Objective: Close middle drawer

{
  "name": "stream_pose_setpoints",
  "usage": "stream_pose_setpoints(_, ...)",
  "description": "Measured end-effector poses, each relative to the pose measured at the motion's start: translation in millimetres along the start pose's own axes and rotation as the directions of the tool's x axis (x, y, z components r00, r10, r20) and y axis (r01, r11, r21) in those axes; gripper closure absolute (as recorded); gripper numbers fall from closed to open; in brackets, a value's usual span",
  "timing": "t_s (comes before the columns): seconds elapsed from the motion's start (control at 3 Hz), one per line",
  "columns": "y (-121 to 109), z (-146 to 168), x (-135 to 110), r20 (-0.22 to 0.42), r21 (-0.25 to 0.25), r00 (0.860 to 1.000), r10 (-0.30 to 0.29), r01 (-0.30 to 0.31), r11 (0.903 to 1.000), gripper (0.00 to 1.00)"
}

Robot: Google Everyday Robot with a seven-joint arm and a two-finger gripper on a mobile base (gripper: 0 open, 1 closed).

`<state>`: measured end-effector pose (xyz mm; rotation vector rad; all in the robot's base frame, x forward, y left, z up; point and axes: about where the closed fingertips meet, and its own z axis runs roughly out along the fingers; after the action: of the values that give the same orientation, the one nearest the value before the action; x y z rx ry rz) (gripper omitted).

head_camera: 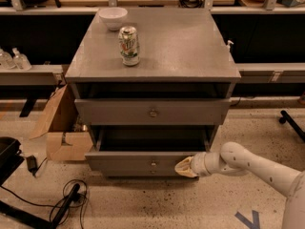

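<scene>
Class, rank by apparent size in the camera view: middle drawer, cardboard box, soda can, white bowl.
1. middle drawer, the gripper at its front's right end
2. cardboard box
3. soda can and white bowl: alike, bowl farther back, so unranked

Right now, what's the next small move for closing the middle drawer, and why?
Probably a short push straight toward the cabinet: the gripper is at the right part of the middle drawer front, and that drawer juts out, box exposed.
</scene>
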<state>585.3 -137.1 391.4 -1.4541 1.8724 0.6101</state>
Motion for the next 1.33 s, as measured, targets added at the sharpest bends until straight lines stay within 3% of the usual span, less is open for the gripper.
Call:
stream_pose_setpoints(0.33, 1.2, 2.0, -0.5, 0.001, -0.004, 1.0, 0.0, 0.0, 1.0, 0.82)
stream_pose_setpoints(1.33, 5.6, 8.9, -2.1, 0.005, -0.016, 1.0, 0.0, 0.0, 0.9999, 0.05)
